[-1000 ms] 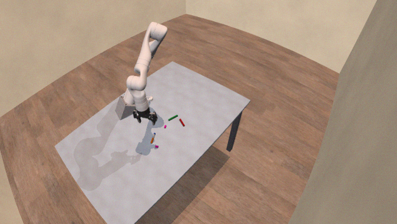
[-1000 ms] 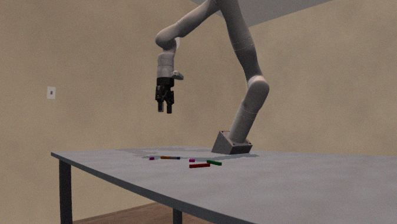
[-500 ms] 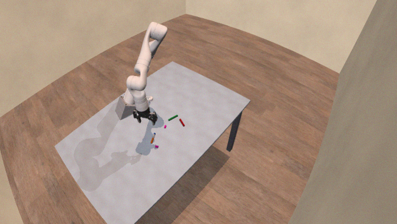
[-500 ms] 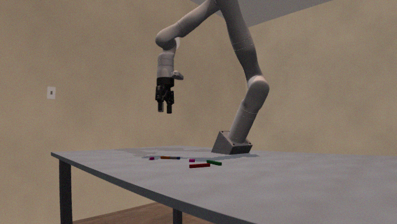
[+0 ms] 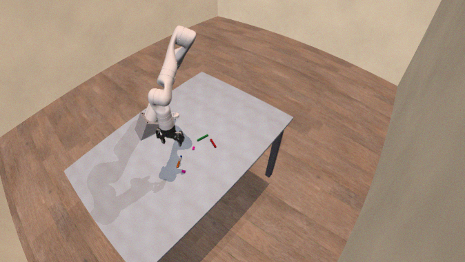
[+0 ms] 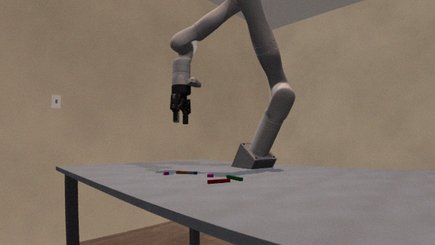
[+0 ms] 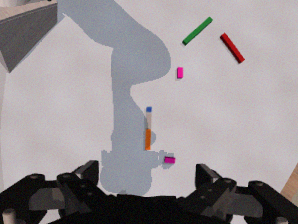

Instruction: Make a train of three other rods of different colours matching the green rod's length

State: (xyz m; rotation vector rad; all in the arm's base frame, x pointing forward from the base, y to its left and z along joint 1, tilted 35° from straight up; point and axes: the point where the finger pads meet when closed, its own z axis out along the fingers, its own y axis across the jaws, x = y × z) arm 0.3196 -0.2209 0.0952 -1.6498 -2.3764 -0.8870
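Gripper [image 6: 181, 122] high above the table [image 6: 129, 193], jaws at full spread and holding nothing. Nearest the onlooker lie the red rod [image 6: 219, 181] and, just behind it, the green rod [image 6: 234, 178], well apart from the work. One magenta rod [image 6: 210, 175] lies between them and the train. The train itself lies beyond, in the arm's shadow: blue rod [image 7: 149, 108], grey rod [image 7: 148, 121] and orange rod [image 7: 148, 139], end to end in one line (one, three and four by the colour code, matching green). The build appears complete, so the step in hand is judged to be verification. A second magenta rod [image 7: 169, 160] sits close beside the orange end, and whether its gap suffices cannot be told from here. If it must move, approach from the side away from the train, close on it alone, and carry it outward, since a brushed orange rod would break the line. The table is a plain grey slab on dark legs [image 6: 71, 209]. The wedge-shaped arm base [image 6: 240, 158] stands farther back. Beyond are the wooden floor [image 6: 155, 233] and beige walls bearing a small wall plate [image 6: 56, 101].
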